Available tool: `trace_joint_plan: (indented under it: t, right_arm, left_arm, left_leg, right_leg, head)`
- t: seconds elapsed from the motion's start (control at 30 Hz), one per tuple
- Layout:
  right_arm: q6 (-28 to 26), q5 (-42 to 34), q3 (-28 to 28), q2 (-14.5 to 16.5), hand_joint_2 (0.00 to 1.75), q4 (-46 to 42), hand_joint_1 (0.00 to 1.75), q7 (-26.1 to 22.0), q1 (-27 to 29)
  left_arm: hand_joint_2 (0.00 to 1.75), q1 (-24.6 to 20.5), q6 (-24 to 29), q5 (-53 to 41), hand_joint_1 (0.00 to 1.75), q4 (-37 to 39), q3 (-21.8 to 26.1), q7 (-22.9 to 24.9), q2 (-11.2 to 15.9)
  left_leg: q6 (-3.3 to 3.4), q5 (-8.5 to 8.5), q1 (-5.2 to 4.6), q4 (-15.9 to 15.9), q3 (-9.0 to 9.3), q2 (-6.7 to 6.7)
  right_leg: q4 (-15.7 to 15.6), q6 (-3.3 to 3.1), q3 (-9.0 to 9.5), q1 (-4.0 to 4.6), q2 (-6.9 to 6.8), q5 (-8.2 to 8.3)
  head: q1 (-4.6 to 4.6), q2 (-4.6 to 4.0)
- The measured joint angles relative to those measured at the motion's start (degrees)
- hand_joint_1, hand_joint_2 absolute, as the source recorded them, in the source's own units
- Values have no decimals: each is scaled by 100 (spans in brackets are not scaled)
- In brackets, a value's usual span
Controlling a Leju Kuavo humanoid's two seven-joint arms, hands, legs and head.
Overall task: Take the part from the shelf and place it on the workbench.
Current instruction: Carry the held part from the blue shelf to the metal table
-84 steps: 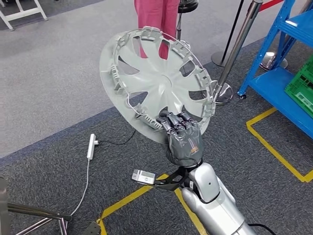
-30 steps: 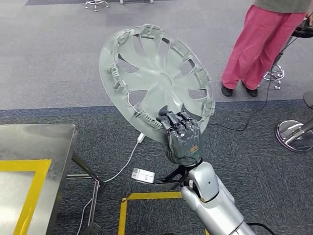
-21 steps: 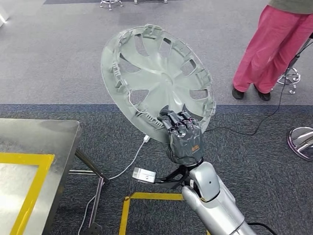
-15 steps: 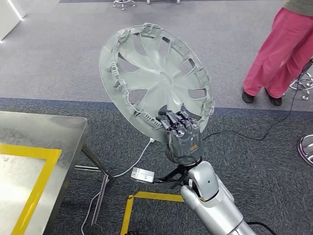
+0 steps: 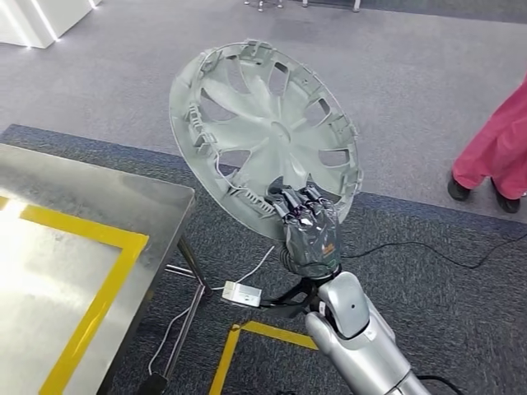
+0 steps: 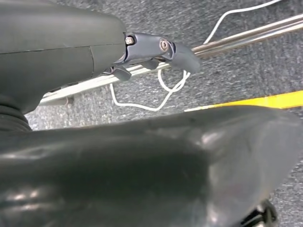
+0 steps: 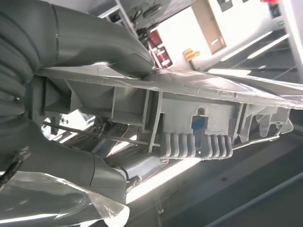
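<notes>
Your right hand [image 5: 309,233] grips the wheel cover [image 5: 264,136] by its lower rim, holding it up in the air.

You see the pale grey cover tilted with its ribbed inner side toward the head camera, off to the right of the steel workbench [image 5: 124,202] and touching nothing but the hand — it hangs over the dark carpet [image 5: 435,304], not over the bench. In the right wrist view the rim [image 7: 192,127] sits clamped between the thick thumb above and the darker fingers [image 7: 71,165] below. The bench top carries a yellow tape outline [image 5: 93,304]. Your left hand [image 6: 161,47] shows in its wrist view above a white cable [image 6: 168,90] on the floor; you cannot tell whether its fingers are apart or closed. A person's pink trouser leg [image 5: 497,156] stands at the right edge.
</notes>
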Motion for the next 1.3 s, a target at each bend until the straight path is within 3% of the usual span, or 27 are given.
trace_joint_plan:
  t: [0.03,0.1,0.17,0.23,0.27,0.33,0.4,0.47,0.5,0.53,0.6,0.63,0.7,0.77,0.83,0.9,0.93,0.97,1.0,1.07,1.13,1.2,1.27,1.3]
  right_arm:
    - [0,1,-3,0,175,0,175,0,2]
    - [0,6,-10,0,175,1,175,-4,-6]
    - [0,14,-18,0,175,1,175,-15,-10]
    - [0,16,-21,1,175,0,175,-18,-6]
    - [1,16,-25,2,175,0,175,-16,-6]
    - [1,16,-35,4,175,-1,175,-15,-13]
    - [1,18,-46,4,175,-2,175,-17,-15]
    - [2,18,-49,4,175,-1,175,-17,-5]
    - [2,18,-48,4,175,0,175,-17,0]
    - [2,21,-48,4,175,-1,175,-17,2]
    - [2,31,-49,4,175,-2,175,-16,-2]
    - [2,38,-52,4,175,-2,175,-16,-5]
    - [2,48,-57,4,175,-2,175,-18,-8]
    - [2,57,-58,7,175,-3,175,-25,-7]
    - [1,66,-61,12,175,-6,175,-35,-9]
    - [0,76,-70,13,175,-7,175,-45,-7]
    - [0,80,-72,12,175,-4,175,-49,0]
    - [0,83,-73,11,175,-3,175,-50,10]
    - [0,82,-73,11,175,-1,175,-50,18]
    - [0,82,-75,11,175,0,175,-49,26]
    - [0,85,-77,11,175,-1,175,-50,17]
    - [0,94,-73,13,175,-2,175,-52,20]
    - [0,97,-71,15,175,-2,175,-51,29]
    - [0,96,-74,17,175,-2,175,-48,28]
  left_arm:
    - [0,3,-2,-2,0,0,0,0,-2]
    - [0,-2,-2,-4,0,0,0,0,-3]
    - [0,-4,-2,-4,0,0,0,2,-2]
    - [0,16,-1,-4,0,1,0,4,4]
    - [0,29,-1,-4,0,2,-1,4,5]
    - [0,32,-1,-5,0,2,-2,4,6]
    - [0,17,-2,-7,0,2,-2,4,0]
    - [0,13,-2,-7,0,2,-2,4,-2]
    - [0,17,-2,-7,0,2,-2,4,-3]
    - [0,21,-2,-7,0,2,-2,4,-2]
    - [0,14,-2,-7,0,2,-3,4,1]
    - [0,2,-2,-7,0,2,-3,4,2]
    - [0,-17,-3,-8,0,2,-4,5,4]
    - [0,-9,-5,-10,0,3,-4,10,3]
    - [0,-5,-7,-14,0,3,-4,15,1]
    - [0,-19,-10,-21,0,4,-4,17,-1]
    - [0,-25,-13,-27,0,4,-4,17,-3]
    - [0,-25,-17,-34,0,4,-4,18,-6]
    - [0,-22,-22,-41,0,4,-4,19,-9]
    - [0,-18,-28,-51,0,4,-4,21,-13]
    - [0,-24,-28,-56,0,4,-4,28,-14]
    - [0,-25,-30,-58,0,5,-4,37,-13]
    - [0,-10,-33,-60,0,6,-4,39,-3]
    - [0,-2,-34,-62,0,7,-5,39,-1]
  left_leg:
    - [-11,-8,7,10,6,-71]
    - [-55,-35,17,55,-6,-198]
    - [-109,-33,26,91,-53,-293]
    - [-152,-18,46,94,-84,-377]
    - [-174,-45,48,122,-97,-356]
    - [-224,-239,42,428,-232,-155]
    - [-270,-578,49,1157,-573,92]
    - [-288,-732,62,1710,-848,168]
    - [-283,-653,65,1689,-842,178]
    - [-268,-481,61,1442,-721,197]
    - [-206,-117,14,649,-314,378]
    - [-175,-29,-18,332,-157,476]
    - [-135,-35,-73,85,-50,554]
    - [-91,-20,-65,20,-30,453]
    - [-37,14,-26,-48,24,347]
    - [-5,26,-1,-67,47,232]
    - [1,24,-1,-65,46,171]
    - [5,22,-1,-63,48,106]
    - [5,19,0,-60,51,41]
    - [-16,5,12,-42,61,-95]
    - [-66,-22,17,12,33,-208]
    - [-122,-24,24,53,-21,-292]
    - [-167,-25,37,61,-48,-352]
    - [-191,-67,34,109,-71,-302]
  right_leg:
    - [-326,0,117,-8,21,233]
    - [-1092,2,458,-42,198,586]
    - [-1427,-6,636,-56,350,652]
    - [-1454,-48,664,-47,305,655]
    - [-1471,-81,679,-49,256,659]
    - [-1508,-155,714,-59,143,666]
    - [-1516,-201,728,-39,23,655]
    - [-1515,-215,734,-21,-98,641]
    - [-1515,-219,740,-15,-153,633]
    - [-1515,-218,751,-9,-205,625]
    - [-1515,-200,783,12,-299,599]
    - [-1514,-181,791,27,-342,588]
    - [-1524,-137,800,49,-436,572]
    - [-1528,-85,818,43,-508,542]
    - [-1297,-42,726,33,-353,380]
    - [-601,-17,377,19,-98,63]
    - [-230,-4,174,14,-39,-61]
    - [25,8,16,9,-11,-107]
    - [51,16,-36,5,-3,-35]
    - [-528,23,188,-18,44,375]
    - [-1229,22,520,-57,237,650]
    - [-1461,0,648,-66,357,658]
    - [-1490,-52,674,-63,278,670]
    - [-1503,-86,690,-68,228,671]
  head:
    - [1,0]
    - [8,0]
    - [17,1]
    - [18,2]
    - [16,2]
    - [-13,2]
    - [-39,1]
    - [-41,0]
    - [-40,0]
    - [-40,1]
    - [-39,1]
    - [-37,1]
    - [-33,1]
    - [-32,1]
    - [-17,1]
    - [12,1]
    - [21,1]
    - [25,1]
    - [26,1]
    - [27,0]
    - [32,1]
    - [39,1]
    - [42,1]
    - [33,1]
